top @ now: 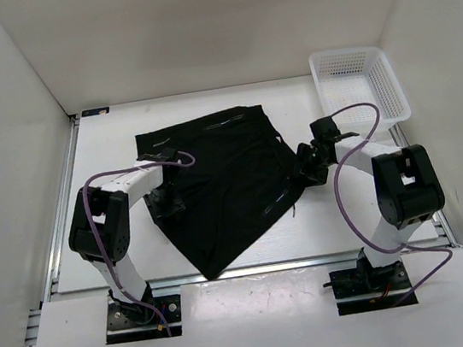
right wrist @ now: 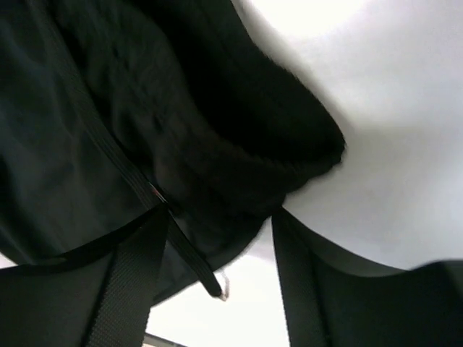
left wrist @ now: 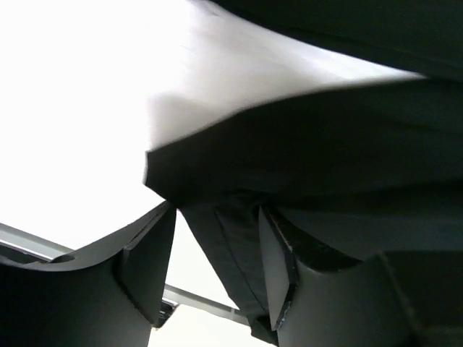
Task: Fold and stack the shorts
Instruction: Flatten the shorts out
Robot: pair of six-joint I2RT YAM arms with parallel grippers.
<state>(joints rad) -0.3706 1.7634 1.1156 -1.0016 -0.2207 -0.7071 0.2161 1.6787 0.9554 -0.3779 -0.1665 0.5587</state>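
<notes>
The black shorts (top: 216, 184) lie spread out, mostly flat, in the middle of the white table (top: 107, 148). My left gripper (top: 169, 205) sits at their left edge. In the left wrist view, the left gripper (left wrist: 217, 217) is open, and a strip of the shorts (left wrist: 239, 253) hangs between the jaws, close to the right finger (left wrist: 278, 275). My right gripper (top: 304, 168) is at the shorts' right edge. In the right wrist view, the right gripper (right wrist: 221, 217) is open, with a bunched edge of the shorts (right wrist: 217, 144) and a thin drawstring (right wrist: 195, 264) lying loose between the jaws.
A white plastic mesh basket (top: 359, 85) stands at the table's back right corner. White walls enclose the table on three sides. A metal rail (top: 62, 223) runs along the left edge.
</notes>
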